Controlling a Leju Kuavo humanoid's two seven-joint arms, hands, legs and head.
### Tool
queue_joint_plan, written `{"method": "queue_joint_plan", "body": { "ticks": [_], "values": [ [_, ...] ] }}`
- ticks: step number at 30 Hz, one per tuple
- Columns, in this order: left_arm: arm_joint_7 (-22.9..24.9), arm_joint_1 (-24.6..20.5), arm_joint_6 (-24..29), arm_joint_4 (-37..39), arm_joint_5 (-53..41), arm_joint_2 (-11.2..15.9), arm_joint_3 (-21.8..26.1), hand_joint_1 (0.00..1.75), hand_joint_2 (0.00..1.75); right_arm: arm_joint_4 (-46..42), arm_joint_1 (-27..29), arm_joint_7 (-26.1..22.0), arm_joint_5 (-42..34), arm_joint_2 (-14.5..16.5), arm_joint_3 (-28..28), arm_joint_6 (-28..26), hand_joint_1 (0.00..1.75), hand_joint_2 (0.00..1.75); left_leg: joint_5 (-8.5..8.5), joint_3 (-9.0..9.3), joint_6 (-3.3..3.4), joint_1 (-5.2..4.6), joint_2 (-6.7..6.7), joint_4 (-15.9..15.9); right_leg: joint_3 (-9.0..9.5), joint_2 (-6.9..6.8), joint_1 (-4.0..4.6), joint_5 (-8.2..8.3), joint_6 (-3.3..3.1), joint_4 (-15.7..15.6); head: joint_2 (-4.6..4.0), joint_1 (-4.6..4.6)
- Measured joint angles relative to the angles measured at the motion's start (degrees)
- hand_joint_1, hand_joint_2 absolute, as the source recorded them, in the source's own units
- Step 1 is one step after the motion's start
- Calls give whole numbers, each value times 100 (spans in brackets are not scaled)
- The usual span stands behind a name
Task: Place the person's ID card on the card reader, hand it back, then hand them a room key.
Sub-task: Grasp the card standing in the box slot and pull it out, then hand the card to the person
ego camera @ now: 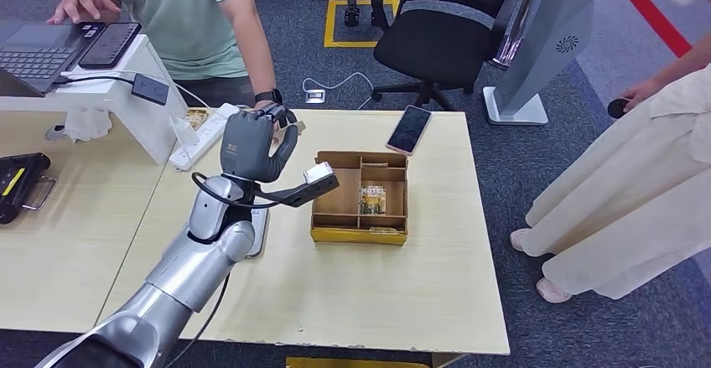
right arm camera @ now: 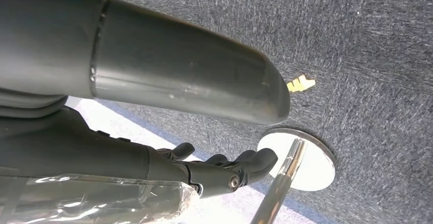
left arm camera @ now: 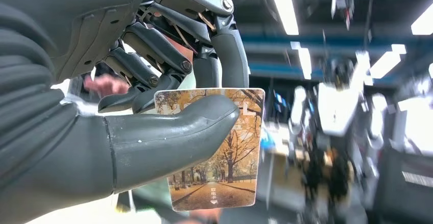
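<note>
My left hand is raised over the table's far left part. It pinches a card printed with autumn trees between thumb and fingers. A person in a green shirt stands across the table, and their hand with a black watch is just behind my left hand. Blurred fingers of the person appear beyond my fingers in the left wrist view. My right hand hangs above the carpet, thumb out, fingers loosely bent, holding nothing.
A brown compartment box with cards stands mid-table, right of my hand. A phone lies at the far edge. A white flat device lies partly under my forearm, and a power strip lies to the left. A second person stands at right. A stanchion base stands on the floor.
</note>
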Motion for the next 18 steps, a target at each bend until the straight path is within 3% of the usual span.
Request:
{"method": "queue_joint_plan", "body": {
  "ticks": [11,18],
  "values": [
    [132,-578,761,682,-352,-406,382,175,175,47,-58,134,86,0,220,5,0,0,0,0,0,0,-1,1,0,-1,-1,1,1,0,0,-1],
    [139,-825,826,1119,-1191,-819,987,175,175,72,-77,203,75,1,385,8,0,0,1,0,1,0,0,1,0,2,-1,1,1,0,0,0]
  ]
}}
